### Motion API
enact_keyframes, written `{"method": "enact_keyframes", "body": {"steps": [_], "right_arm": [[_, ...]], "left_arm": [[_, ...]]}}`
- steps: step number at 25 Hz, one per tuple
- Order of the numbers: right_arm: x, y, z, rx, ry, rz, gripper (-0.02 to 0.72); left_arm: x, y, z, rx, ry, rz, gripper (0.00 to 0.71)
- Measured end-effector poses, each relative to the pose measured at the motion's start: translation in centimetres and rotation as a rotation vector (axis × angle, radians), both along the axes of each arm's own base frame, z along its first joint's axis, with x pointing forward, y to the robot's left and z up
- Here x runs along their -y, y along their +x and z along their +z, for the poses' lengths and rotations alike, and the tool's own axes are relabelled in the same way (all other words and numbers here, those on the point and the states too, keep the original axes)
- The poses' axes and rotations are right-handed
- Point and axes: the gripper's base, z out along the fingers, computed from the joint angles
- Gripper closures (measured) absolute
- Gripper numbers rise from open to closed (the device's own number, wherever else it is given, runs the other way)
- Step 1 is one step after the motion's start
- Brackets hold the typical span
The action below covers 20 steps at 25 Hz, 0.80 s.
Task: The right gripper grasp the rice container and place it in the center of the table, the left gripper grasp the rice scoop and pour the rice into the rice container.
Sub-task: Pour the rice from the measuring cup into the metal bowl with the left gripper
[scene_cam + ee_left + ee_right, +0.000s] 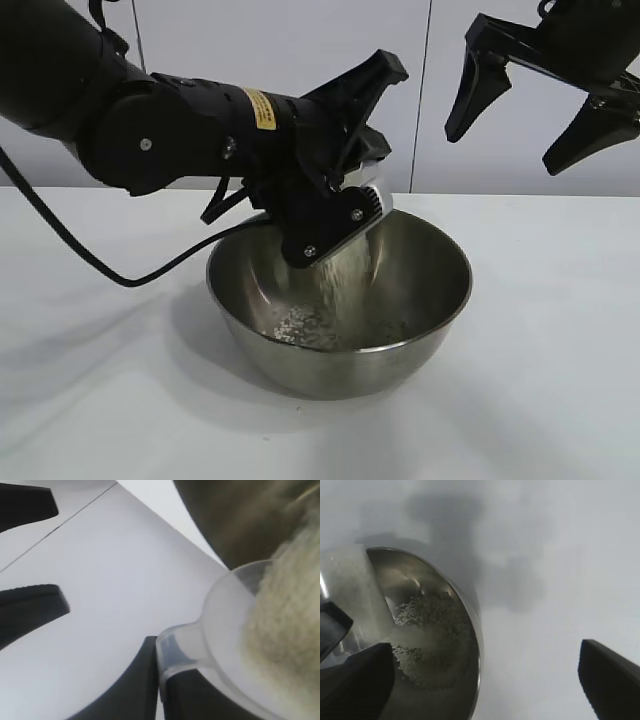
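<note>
Above the far rim of the rice container [400, 300], the left gripper [335, 205] has its fingers [135, 680] clenched on the rice scoop [365, 205], which is tipped steeply mouth-down toward the bowl's hollow. From the scoop's lip a stream of the rice [345, 265] falls into the bowl, and a small heap of grains [427, 630] already lies on its shiny bottom. Seen from the left wrist, the scoop [220, 625] is pinched by its handle tab between the two black fingers, with grains sliding over its wall. Behind the gripper, the left arm reaches in from the bowl's left, a black cable drooping from it down to the table [560, 380]. The bowl stands upright on the white tabletop. Up and to the right of the bowl, the right gripper [530, 110] hangs in the air with its fingers spread wide, grasping nothing and well clear of the rim.
</note>
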Motion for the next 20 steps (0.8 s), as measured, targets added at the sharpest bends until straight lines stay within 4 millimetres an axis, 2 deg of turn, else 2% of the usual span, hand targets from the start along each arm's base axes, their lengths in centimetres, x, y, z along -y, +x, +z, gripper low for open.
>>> {"method": "enact_keyframes", "body": {"steps": [13,16,20], "right_arm": [[0.0,0.0,0.0,0.003,-0.002,0.004,0.02],[0.0,0.0,0.0,0.003,-0.002,0.004,0.021],[0.0,0.0,0.0,0.001,-0.002,0.005,0.021]], "left_arm": [[0.1,-0.3,-0.6,0.008,0.094,-0.054,0.707],[0.1,-0.4,-0.6,0.001,0.09,-0.052,0.707],[-0.6,-1.4,-1.8,-0.093,0.024,-0.034,0.707]]}}
